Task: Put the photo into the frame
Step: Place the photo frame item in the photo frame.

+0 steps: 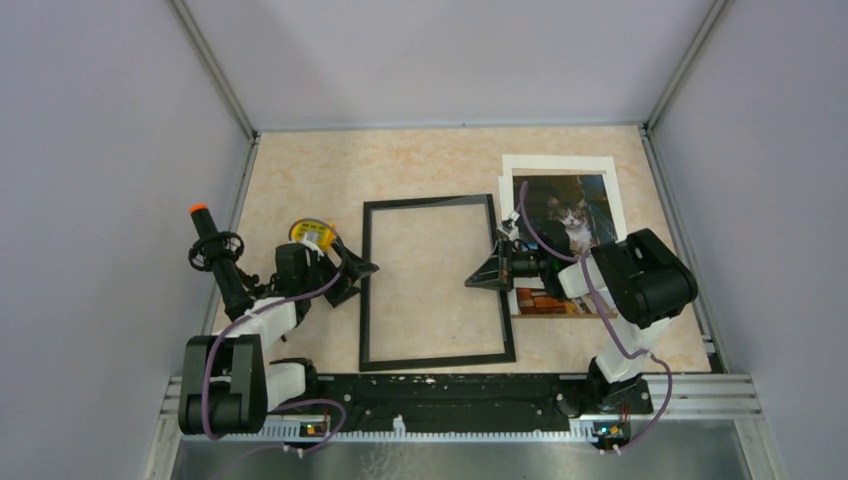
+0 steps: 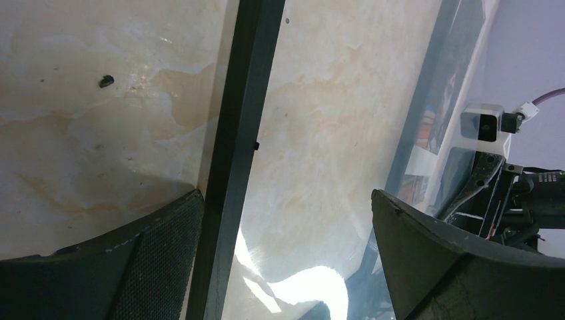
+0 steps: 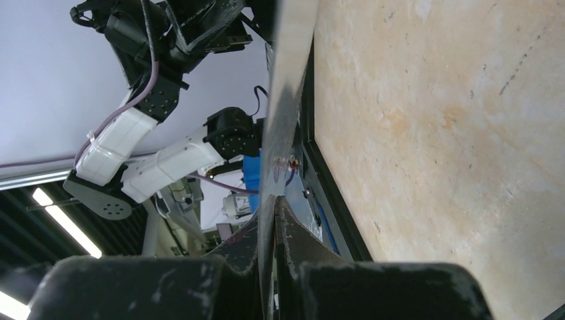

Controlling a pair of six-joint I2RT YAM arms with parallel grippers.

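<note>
One tan table (image 1: 430, 160) carries everything. Black frame (image 1: 437, 203) lies flat at centre. Photo (image 1: 575, 215) lies face up just beside its right rail, partly under the right arm. Left gripper (image 1: 358, 282): spread wide, straddling the left rail. Right gripper (image 1: 472, 280): pressed together, pinching a thin glossy sheet (image 3: 286, 100) at the right rail.

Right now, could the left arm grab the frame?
Probably yes. The left gripper is open, and the left bar of the frame runs between its fingers, close to one of them, with nothing in the way.
</note>
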